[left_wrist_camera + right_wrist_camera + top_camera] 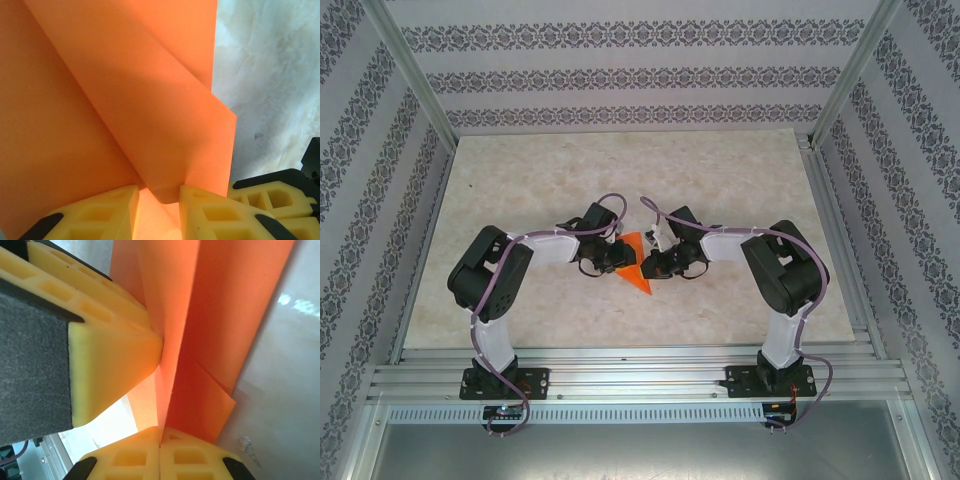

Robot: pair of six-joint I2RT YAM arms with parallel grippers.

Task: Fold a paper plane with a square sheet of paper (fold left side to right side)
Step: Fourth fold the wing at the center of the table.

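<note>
Mid-surface (620, 170), between the two arms: orange paper (637, 272), already a creased pointed shape, tip toward the near edge. Both hands meet over it, left hand (610, 255) on its left, right hand (660, 262) on its right, close together.

Left wrist view: paper shows layered diagonal flaps, so the nose folds look done. A raised ridge of paper runs down into the gap between the left hand's yellow fingers (100, 215). These are parted narrowly around the ridge; whether they bear on it, cannot tell.

Right wrist view: right hand's fingers (195, 460) closed together, pinching a paper edge that stands up off the surface. One left-hand finger presses against the sheet from the left.

Judgement: roughly mid-task. The point is formed, and the centre fold, left half over to the right, is in hand but not finished. The paper stands lifted and bent, not lying flat, and no sharp centre crease is visible. Left to do: lay the left half down, press the crease, then fold the wings.
</note>
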